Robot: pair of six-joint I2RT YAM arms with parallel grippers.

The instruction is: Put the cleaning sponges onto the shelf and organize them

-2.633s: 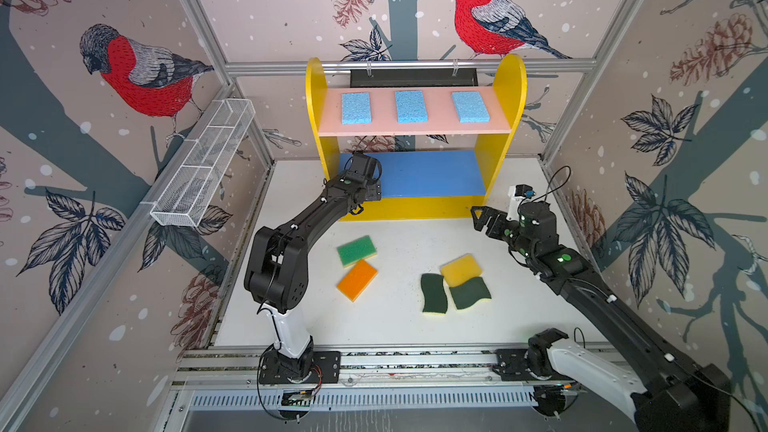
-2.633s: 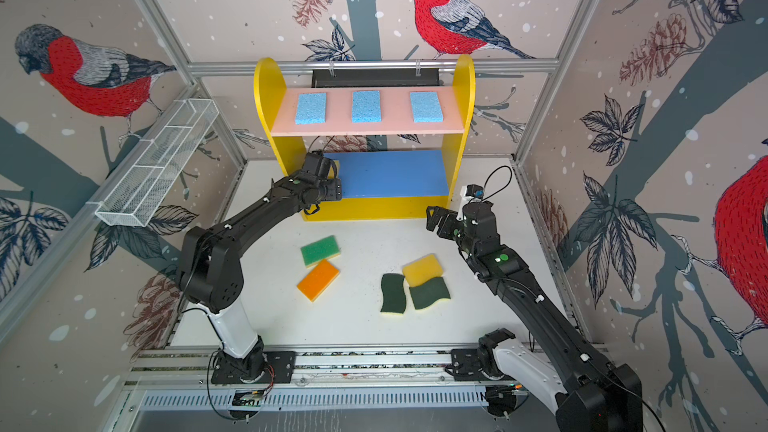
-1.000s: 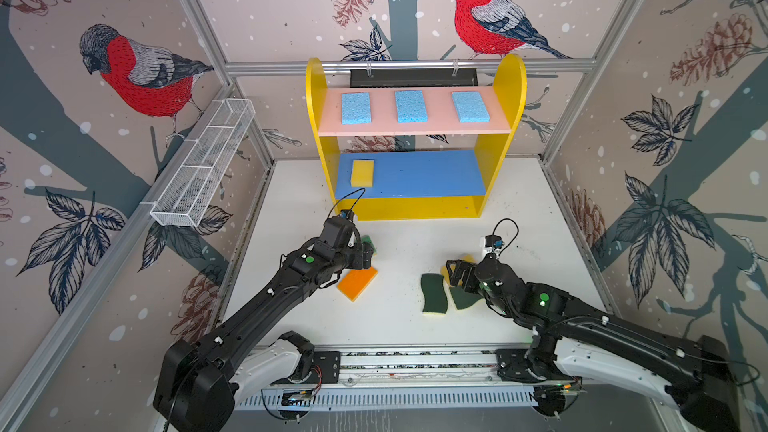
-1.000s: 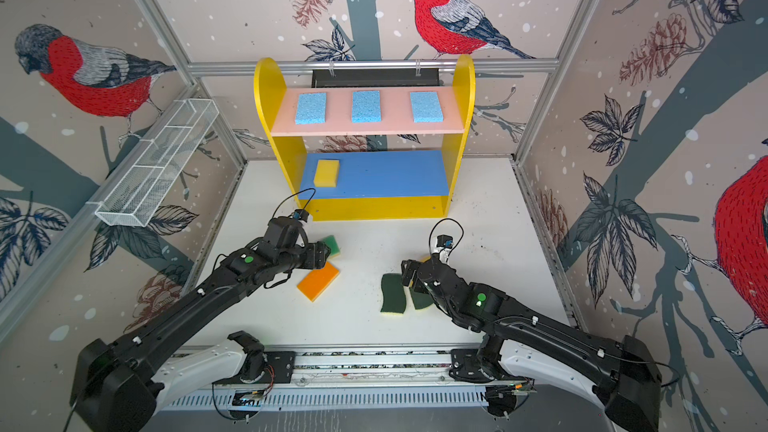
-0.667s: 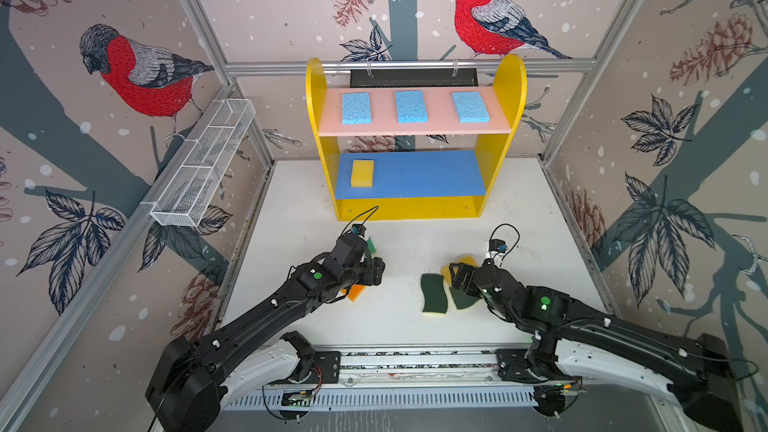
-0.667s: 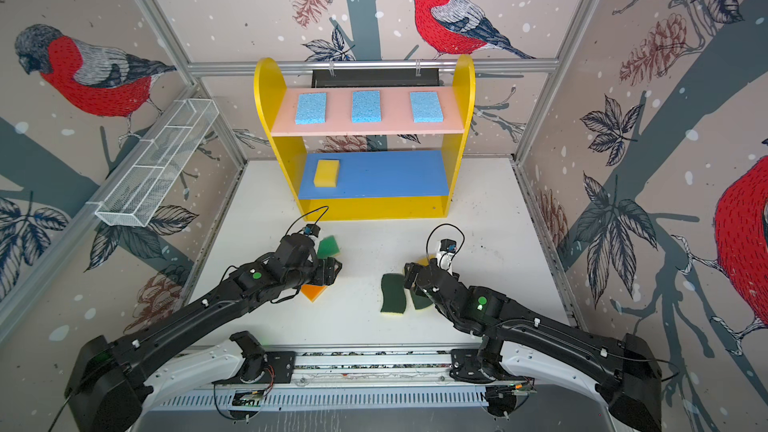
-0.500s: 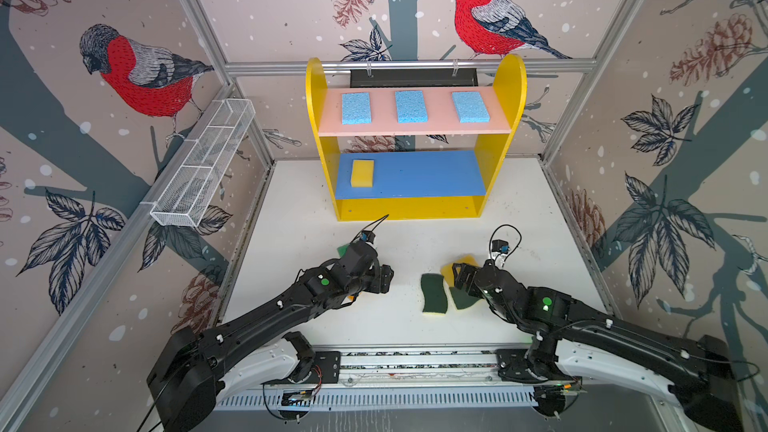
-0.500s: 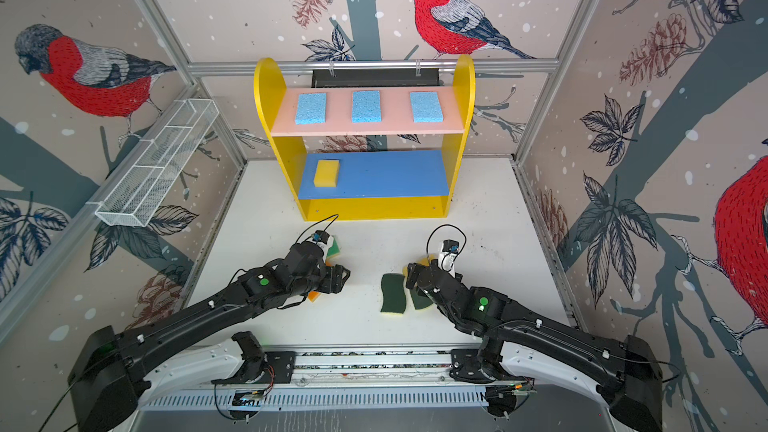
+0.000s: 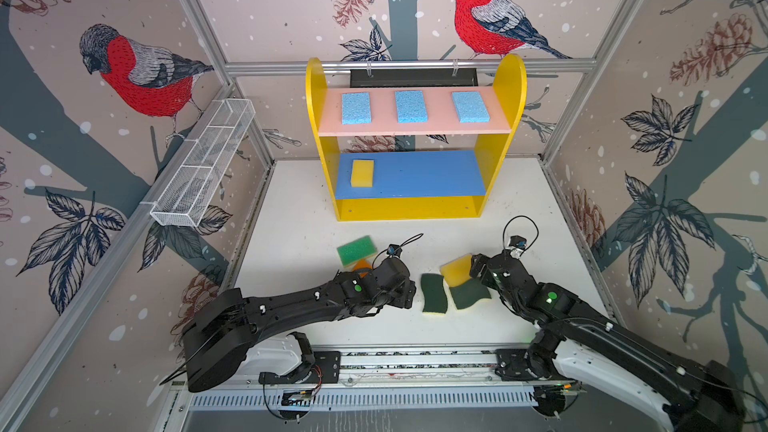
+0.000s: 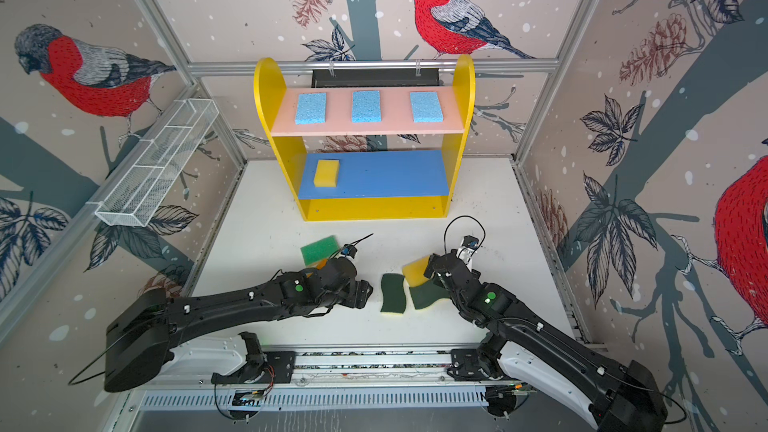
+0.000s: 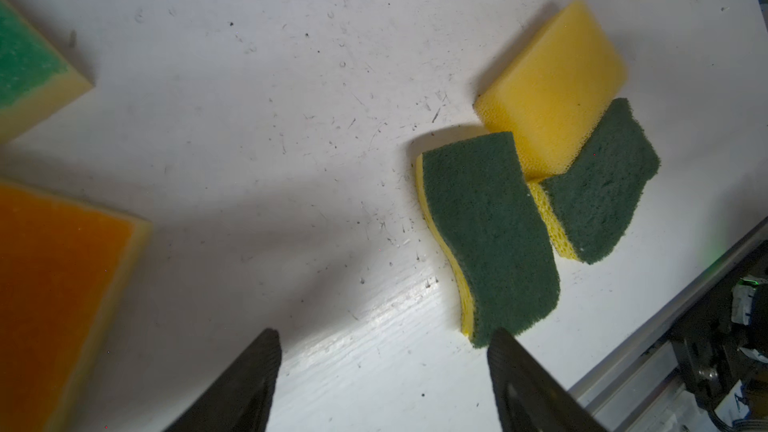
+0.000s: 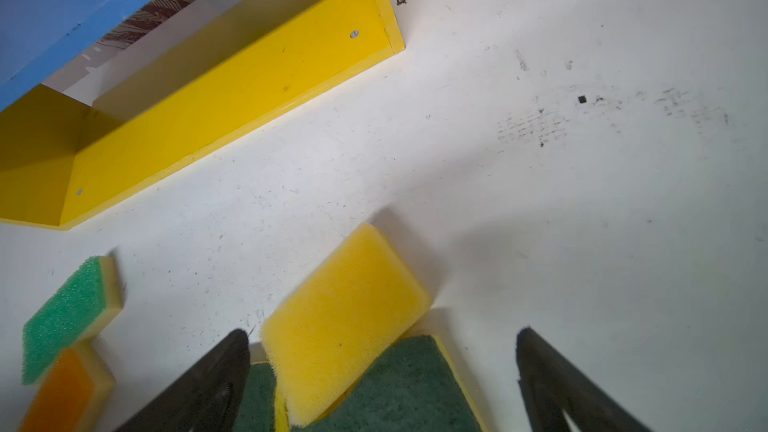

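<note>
In both top views the shelf (image 9: 509,89) stands at the back edge of the table (image 9: 291,209). Three light-blue sponges (image 9: 410,106) line its pink top board (image 9: 436,128). A shelved yellow block (image 9: 362,173) lies at the left end of the blue board (image 9: 424,176). Five sponges lie towards the table's front edge. The right gripper (image 9: 471,273) hangs open at the loose yellow block (image 9: 455,271), which overlaps the covered scourer (image 9: 471,296). The free scourer (image 9: 434,295) lies just beside them. The left gripper (image 9: 409,297), open and empty, sits between that scourer and the orange-topped sponge (image 9: 362,264), which its arm mostly hides. The green-topped sponge (image 9: 356,249) lies just behind.

The left wrist view shows spread jaws over bare table, and one fingertip (image 11: 511,367) is close to the free scourer's corner. Any sideways sweep would probably nudge it.

In the right wrist view the jaws straddle the loose yellow block. One fingertip (image 12: 216,376) is almost at its side and the other is well apart. The block sits tilted, one end propped on the covered scourer. The step in hand looks like grasping this block for the blue board. It would go best if the gripper centres on the block first and descends only to the block's sides, clear of the scourer. It should then close gently, since foam squashes, and lift straight.

The table is open between here and the shelf's front. The blue board is bare beyond the shelved block. The pink board overhangs it and the yellow sides close it in, so a low approach from the front suits.
</note>
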